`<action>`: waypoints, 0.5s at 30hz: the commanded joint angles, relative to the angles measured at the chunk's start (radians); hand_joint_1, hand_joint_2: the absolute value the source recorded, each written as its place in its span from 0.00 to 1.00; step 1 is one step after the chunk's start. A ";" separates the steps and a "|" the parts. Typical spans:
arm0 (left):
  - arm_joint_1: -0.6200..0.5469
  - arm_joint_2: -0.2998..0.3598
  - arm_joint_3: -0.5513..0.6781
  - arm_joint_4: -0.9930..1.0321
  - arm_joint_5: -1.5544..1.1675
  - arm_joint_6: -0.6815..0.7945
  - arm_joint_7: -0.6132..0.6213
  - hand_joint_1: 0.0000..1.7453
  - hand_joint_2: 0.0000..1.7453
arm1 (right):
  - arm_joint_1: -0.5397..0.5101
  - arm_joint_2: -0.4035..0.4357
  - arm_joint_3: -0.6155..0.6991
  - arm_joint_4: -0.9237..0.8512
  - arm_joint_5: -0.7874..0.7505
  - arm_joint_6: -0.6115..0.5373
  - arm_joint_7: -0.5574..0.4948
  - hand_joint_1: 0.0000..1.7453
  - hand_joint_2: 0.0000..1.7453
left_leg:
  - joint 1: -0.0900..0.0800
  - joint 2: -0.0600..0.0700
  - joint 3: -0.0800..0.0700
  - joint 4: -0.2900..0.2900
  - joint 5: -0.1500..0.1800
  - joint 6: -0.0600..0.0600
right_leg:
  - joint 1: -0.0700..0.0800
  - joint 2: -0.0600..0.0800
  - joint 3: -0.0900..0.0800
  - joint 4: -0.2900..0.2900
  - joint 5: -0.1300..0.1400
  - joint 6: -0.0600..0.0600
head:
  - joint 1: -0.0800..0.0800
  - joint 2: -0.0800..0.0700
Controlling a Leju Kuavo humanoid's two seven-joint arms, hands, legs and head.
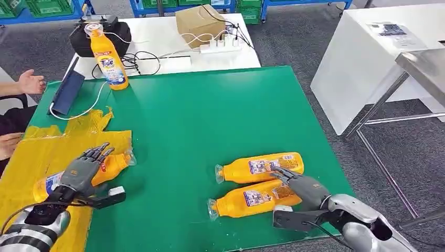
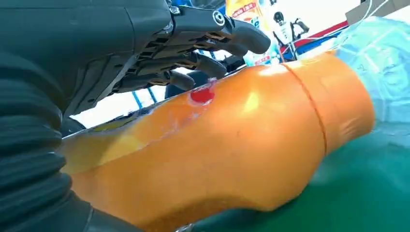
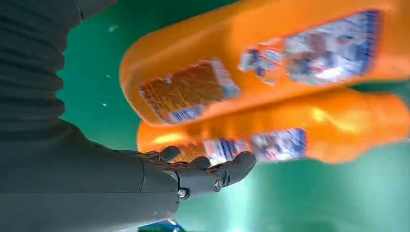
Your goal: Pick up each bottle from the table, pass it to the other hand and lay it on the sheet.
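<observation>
A: What is the left hand (image 1: 83,170) doing?

B: It lies over a bottle (image 1: 113,163) on the yellow sheet (image 1: 31,149), fingers spread across the top and thumb low beside it. In the left wrist view the fingers (image 2: 203,60) arch just above the orange body. I cannot tell whether it grips or has let go.

A: And the right hand (image 1: 302,185)?

B: It is moving above the base end of the near bottle (image 1: 252,199), with its fingers reaching toward the far bottle (image 1: 260,167). The fingers are loosely curled rather than wrapped around either one, so I'd call it holding nothing yet.

A: How far along, then?

B: One bottle is on the sheet, so I judge that delivery nearly done. The two lying side by side on the green counter (image 1: 210,121) are left. An upright bottle (image 1: 108,56) stands at the far edge and is probably also left.

A: Anything else?

B: A person's hand (image 1: 30,83) sits at the left edge, near a tablet (image 1: 67,92).
</observation>
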 commanded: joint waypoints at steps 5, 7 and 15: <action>-0.113 -0.115 -0.102 0.162 0.014 0.008 -0.055 0.00 1.00 | -0.031 0.021 0.158 0.235 0.026 0.049 0.032 0.10 1.00 | -0.001 -0.002 -0.001 -0.002 0.001 0.003 | 0.000 0.000 0.000 -0.003 0.001 -0.001 | 0.000 0.000; -0.139 -0.149 -0.130 0.227 0.016 0.054 -0.047 0.00 1.00 | 0.000 0.051 0.233 0.334 0.053 -0.035 0.017 0.89 1.00 | 0.001 -0.006 0.001 -0.002 0.000 0.002 | 0.001 -0.004 0.002 -0.004 0.000 0.000 | 0.000 0.000; -0.142 -0.147 -0.133 0.233 0.019 0.060 -0.048 0.00 1.00 | -0.017 0.053 0.238 0.341 0.054 -0.041 0.014 0.89 1.00 | 0.000 -0.001 0.002 -0.003 -0.002 0.000 | 0.001 0.000 0.001 -0.004 0.000 -0.001 | 0.000 0.000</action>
